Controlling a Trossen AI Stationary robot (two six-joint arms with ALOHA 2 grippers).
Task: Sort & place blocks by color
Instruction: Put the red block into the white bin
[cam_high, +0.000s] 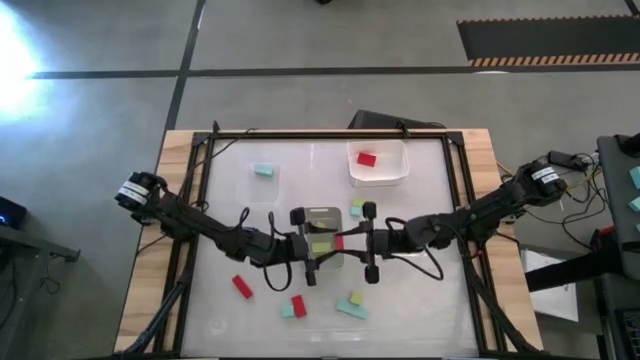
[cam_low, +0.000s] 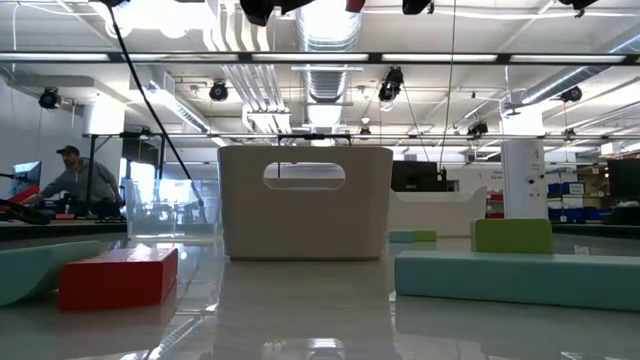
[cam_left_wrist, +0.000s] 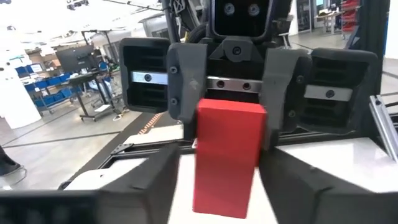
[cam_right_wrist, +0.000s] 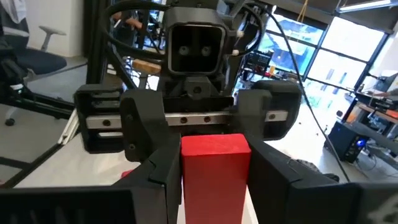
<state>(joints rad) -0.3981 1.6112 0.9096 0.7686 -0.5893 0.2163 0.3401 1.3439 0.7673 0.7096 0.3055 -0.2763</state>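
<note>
Table centre: my left gripper (cam_high: 335, 243) and right gripper (cam_high: 345, 242) meet, the right clasping one red block (cam_left_wrist: 227, 155) between them as the left lets go.

A: Block colours, overhead frame? 
B: Red block (cam_high: 340, 241) at centre between dark fingers. Red one (cam_high: 366, 159) inside the white bin (cam_high: 377, 178), upper centre. Two more red (cam_high: 243, 287) at lower left and (cam_high: 298, 306) lower centre. 
A: Teal? 
B: Teal block (cam_high: 264, 170) upper left; another teal block (cam_high: 351, 309) lower centre, with a yellow-green block (cam_high: 355, 298) on it. 
A: Surface? 
B: Desk (cam_high: 430, 290) glossy white, pale wood edges, black frame rails. 
A: Floor? 
B: Grey, with a black mat edged in orange stripes (cam_high: 545, 61), upper right.
</note>
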